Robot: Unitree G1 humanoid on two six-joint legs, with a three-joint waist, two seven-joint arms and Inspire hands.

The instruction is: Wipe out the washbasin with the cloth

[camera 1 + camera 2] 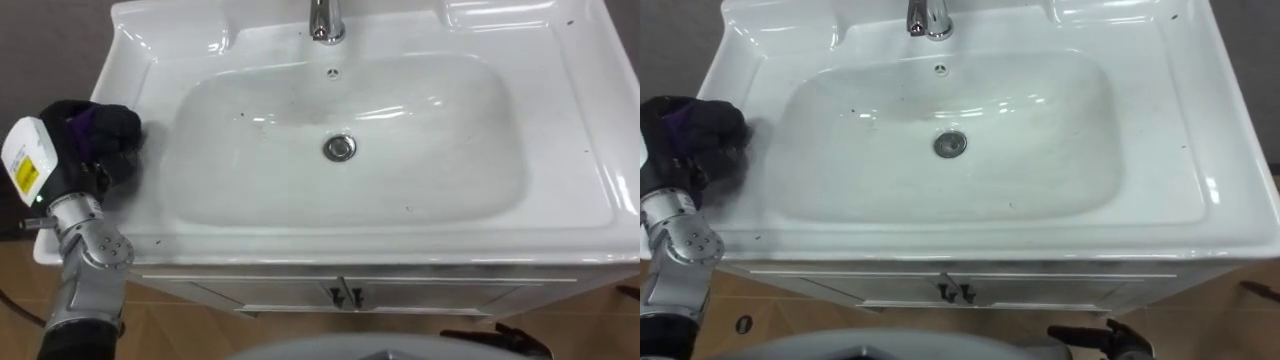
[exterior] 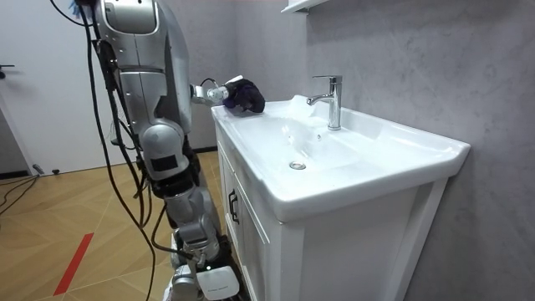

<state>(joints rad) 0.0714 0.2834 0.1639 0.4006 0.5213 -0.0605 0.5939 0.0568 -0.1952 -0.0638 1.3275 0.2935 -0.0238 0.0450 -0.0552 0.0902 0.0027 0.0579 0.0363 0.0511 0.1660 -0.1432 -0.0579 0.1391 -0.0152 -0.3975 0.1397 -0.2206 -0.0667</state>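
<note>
A white basin (image 1: 570, 120) sits on a cabinet, with a chrome tap (image 1: 325, 20) at the back and a round drain (image 1: 340, 148) in the middle of the bowl. A few dark specks dot the bowl's surface. My left hand (image 1: 105, 145) rests on the basin's left rim, its dark fingers curled round a purple cloth (image 1: 85, 122). The room view shows the robot standing at the basin's front edge, with that hand (image 2: 227, 94) and the cloth (image 2: 244, 97) on the rim's far corner.
Cabinet doors with small dark handles (image 1: 345, 297) hang below the basin's front edge. A grey wall stands behind the tap. The floor is wood, with a red strip (image 2: 73, 263) on it.
</note>
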